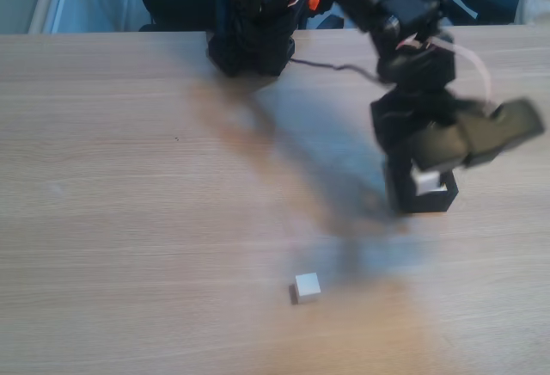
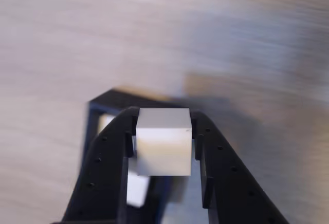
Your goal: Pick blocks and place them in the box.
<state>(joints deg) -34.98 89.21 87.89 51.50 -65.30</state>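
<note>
Fixed view, left to right: 1 loose white block (image 1: pixel 307 286) lies alone on the wooden desk (image 1: pixel 129 177), near the front edge and well apart from everything else; to its right and farther back stands the black box (image 1: pixel 421 194), with the arm (image 1: pixel 412 65) bent over it and the gripper (image 1: pixel 427 179) directly above its opening, carrying a held block (image 1: pixel 426 181) that shows as a pale patch at the box's rim. Wrist view: the gripper (image 2: pixel 164 142) has its jaws closed onto 2 opposite flat faces of the held block (image 2: pixel 163 141), pinching it at about mid-height with the top face level; the box (image 2: pixel 97 126) sits below and to the left, and 1 or 2 pale shapes inside it look like blocks already delivered, though blur prevents a count. Handling, as a judgement: the cubes appear rigid, light and smooth-faced, so a grip across parallel faces should hold with modest force, while a grip on edges or corners could let one twist free. The fixed view alone gives the loose block and the box's place on the desk; the wrist view alone resolves the contact at the jaws and the box's contents. Both frames are motion-blurred.
</note>
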